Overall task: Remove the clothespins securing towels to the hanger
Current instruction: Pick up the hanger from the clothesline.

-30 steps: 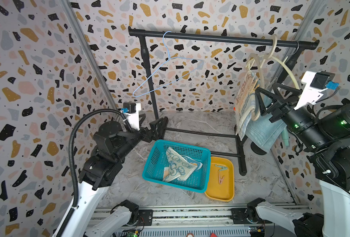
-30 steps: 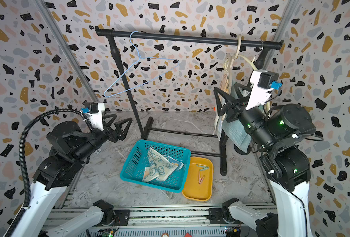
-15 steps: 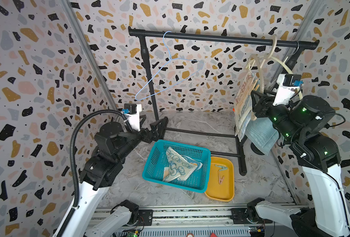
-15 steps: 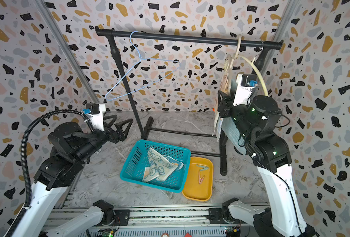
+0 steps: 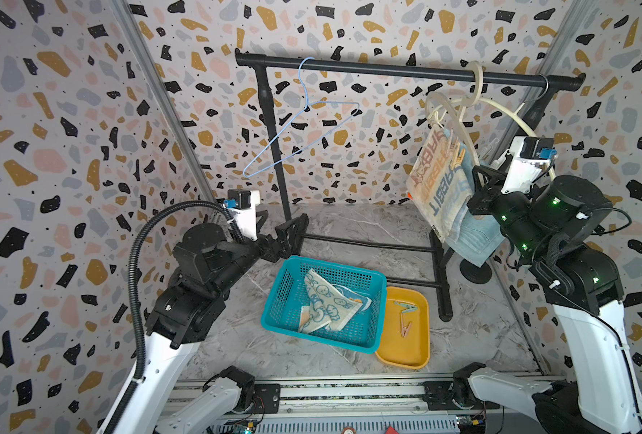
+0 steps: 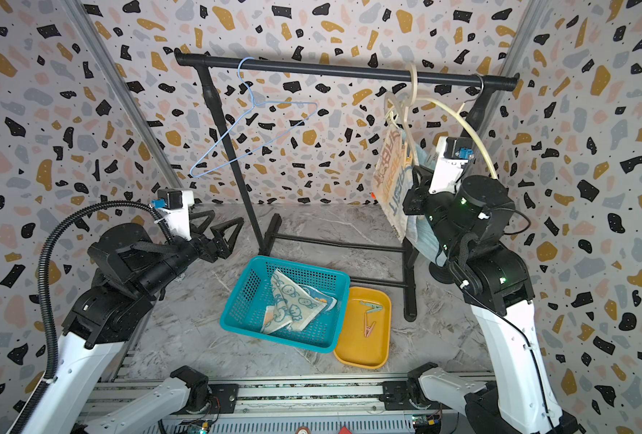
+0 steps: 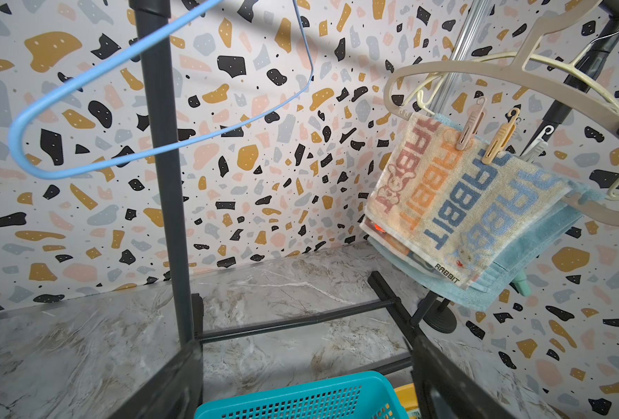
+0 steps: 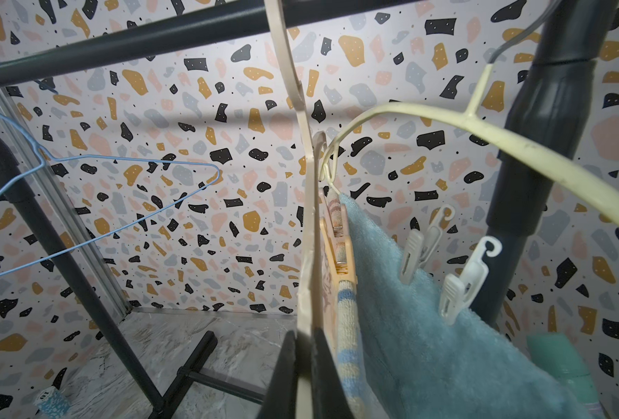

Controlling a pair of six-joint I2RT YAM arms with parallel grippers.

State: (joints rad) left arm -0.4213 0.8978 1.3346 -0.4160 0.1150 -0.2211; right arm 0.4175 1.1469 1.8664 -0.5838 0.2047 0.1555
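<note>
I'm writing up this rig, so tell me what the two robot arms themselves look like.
Both have white lower links, black joints and black jaws. The left arm carries a black corrugated hose; the right arm shows green lights. Black wrist cameras on white mounts have blue connectors.

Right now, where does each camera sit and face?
Top views: high in front, looking down at rack, basket, tray; both arms show.
Left wrist: on left arm, facing RABBIT towel; open left tool shows.
Right wrist: on right arm, looking up beige hanger; right tool shut on it.
Shared: blue hanger, all views.
</note>
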